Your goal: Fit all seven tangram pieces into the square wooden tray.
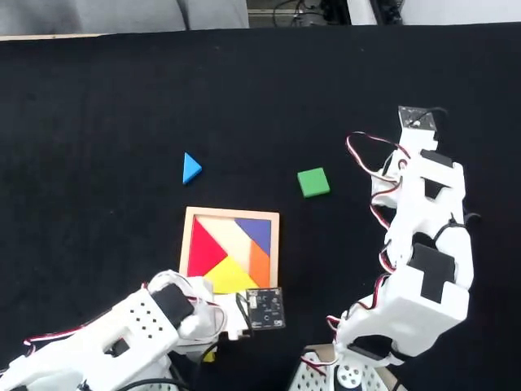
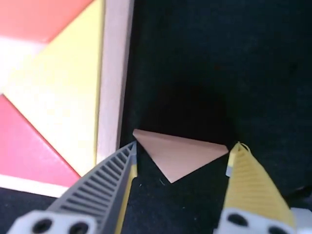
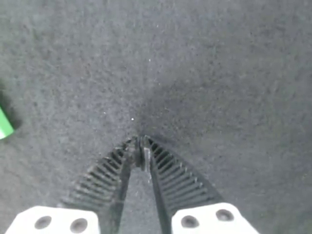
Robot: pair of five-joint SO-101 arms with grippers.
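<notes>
The square wooden tray [image 1: 187, 244] lies at the table's middle front. In it are a red triangle [image 1: 203, 251], a yellow triangle [image 1: 229, 277], an orange piece [image 1: 260, 265] and a purple piece [image 1: 256, 232], with a pale bare strip between them. My left gripper [image 2: 185, 146] is just off the tray's near rim [image 2: 114, 73], closing on a pink triangle [image 2: 180, 158] by two of its corners. A blue triangle [image 1: 191, 168] and a green square [image 1: 313, 182] lie on the cloth beyond the tray. My right gripper [image 3: 143, 146] is shut and holds nothing, right of the green square [image 3: 4, 124].
The table is covered in black cloth [image 1: 98, 122]. The left arm [image 1: 122, 334] comes in from the front left corner. The right arm [image 1: 423, 261] stands folded along the right side.
</notes>
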